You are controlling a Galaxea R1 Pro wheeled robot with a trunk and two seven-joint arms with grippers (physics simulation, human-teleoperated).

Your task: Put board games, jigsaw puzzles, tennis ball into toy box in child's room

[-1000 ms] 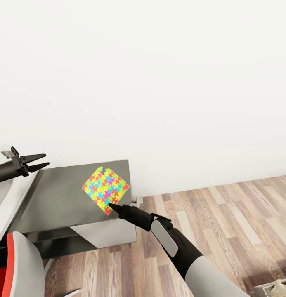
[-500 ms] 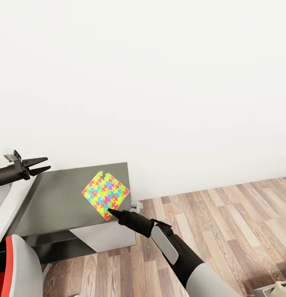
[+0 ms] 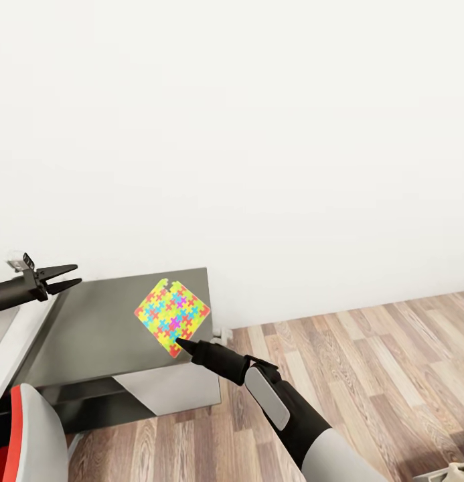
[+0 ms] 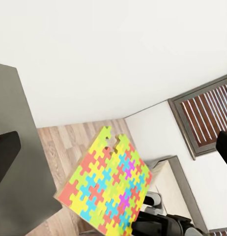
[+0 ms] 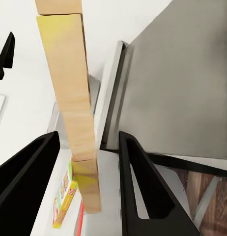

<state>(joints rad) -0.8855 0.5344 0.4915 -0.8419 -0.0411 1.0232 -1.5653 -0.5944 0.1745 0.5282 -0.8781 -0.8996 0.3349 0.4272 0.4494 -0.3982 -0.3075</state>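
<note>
A jigsaw puzzle [image 3: 172, 317] of yellow, pink, blue and green pieces hangs tilted above the dark grey corner section of the table [image 3: 84, 335]. My right gripper [image 3: 179, 342] is shut on its lowest corner. In the right wrist view the puzzle [image 5: 74, 103] runs edge-on between the two black fingers [image 5: 138, 187]. My left gripper [image 3: 76, 274] hovers open over the table's left part, apart from the puzzle. The left wrist view looks at the puzzle [image 4: 106, 187] from the other side. A colourful flat box edge [image 5: 64, 199] lies on the light grey top.
A red and grey chair [image 3: 21, 435] stands at the table's front left. A white wall rises right behind the table. Wood-plank floor [image 3: 365, 375] stretches away to the right of the table's end.
The whole head view has shifted slightly downward, so the camera moved. The right gripper still holds the puzzle by the same corner, and the left gripper keeps its place.
</note>
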